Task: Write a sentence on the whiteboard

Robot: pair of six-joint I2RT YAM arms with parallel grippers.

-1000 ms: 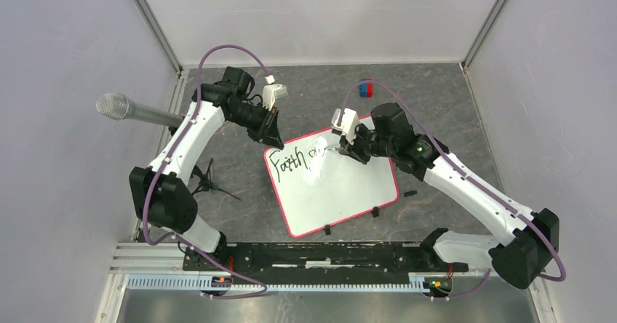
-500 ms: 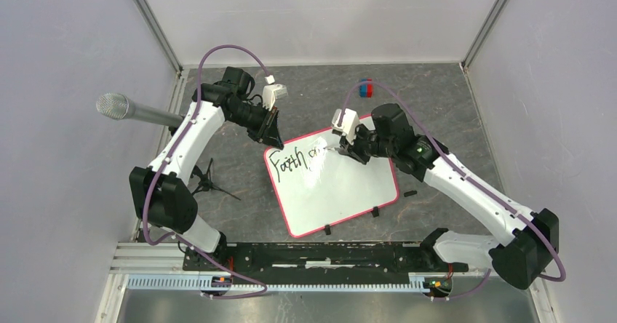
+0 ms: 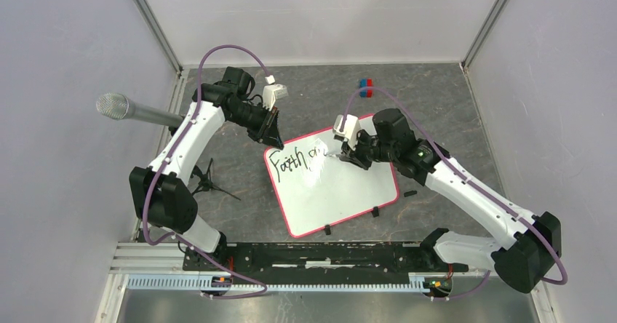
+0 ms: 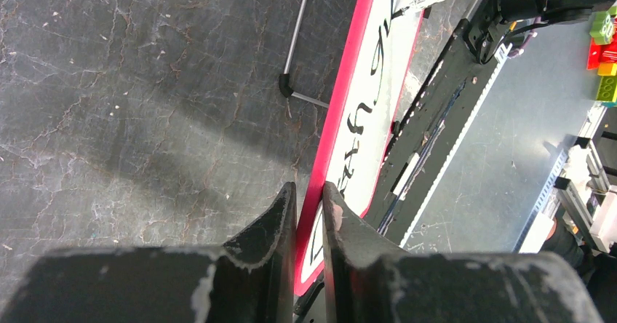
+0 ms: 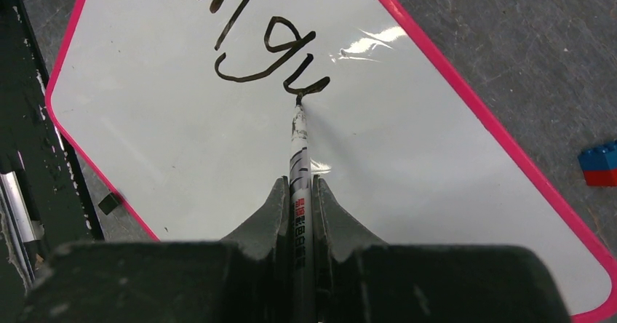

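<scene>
The whiteboard (image 3: pixel 342 188), white with a red-pink rim, lies tilted on the dark table. It also shows in the left wrist view (image 4: pixel 367 112) and the right wrist view (image 5: pixel 407 148). The sentence (image 3: pixel 291 163) reads "Faith" plus the first strokes of a second word (image 5: pixel 273 57). My left gripper (image 3: pixel 273 142) is shut on the board's far left corner, with the rim between its fingers (image 4: pixel 309 214). My right gripper (image 3: pixel 348 156) is shut on a white marker (image 5: pixel 299 163), whose tip touches the board at the last stroke.
A red and blue brick (image 3: pixel 365 87) lies at the back of the table. A microphone (image 3: pixel 127 110) juts in from the left on a small black tripod (image 3: pixel 207 183). Small black clips (image 3: pixel 375 212) sit at the board's near edge. A black rail (image 3: pixel 320 256) runs along the front.
My right gripper and marker have shifted slightly toward the near right along the board, adding to the second word. The left arm has not moved.
</scene>
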